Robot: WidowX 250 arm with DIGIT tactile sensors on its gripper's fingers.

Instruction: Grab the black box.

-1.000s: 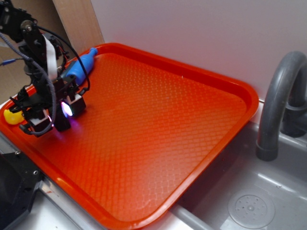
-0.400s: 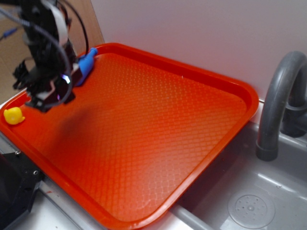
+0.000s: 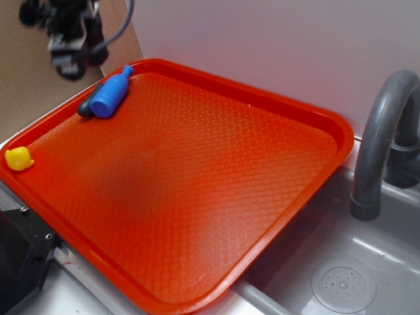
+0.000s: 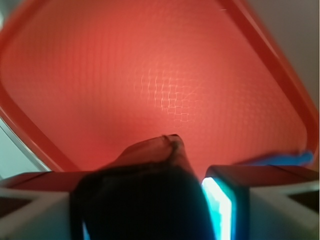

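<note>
Pincer (image 3: pixel 73 58) hangs high over the far left corner of the orange tray (image 3: pixel 308 108), well clear of its floor. In the wrist view a dark, matte mass fills the gap between the two jaws. That mass is most likely the black box (image 4: pixel 140 195), so the pincer looks closed on it, the jaws about as far apart as the box is thick. Blur hides the exact contact on the left side. On the right side a lit cyan pad (image 4: pixel 218 207) sits right against the box.

The box seems to lie directly in the pincer, not off to either side. Its long axis appears to run forward out of the jaws, and one end pokes out ahead of them over the tray. Only one arm is at work, so no other arm could be nearer.

Below the pincer and slightly ahead of it, a blue toy bottle (image 3: pixel 109 96) lies on the tray with a dark grey cylindrical piece (image 3: pixel 84 110) touching its lower end. A yellow duck (image 3: pixel 18 159) sits well below the pincer at the tray's left rim. With the box apparently off the tray, the grab looks nearly complete. The main risk is the box slipping if the hold is shallow.
</note>
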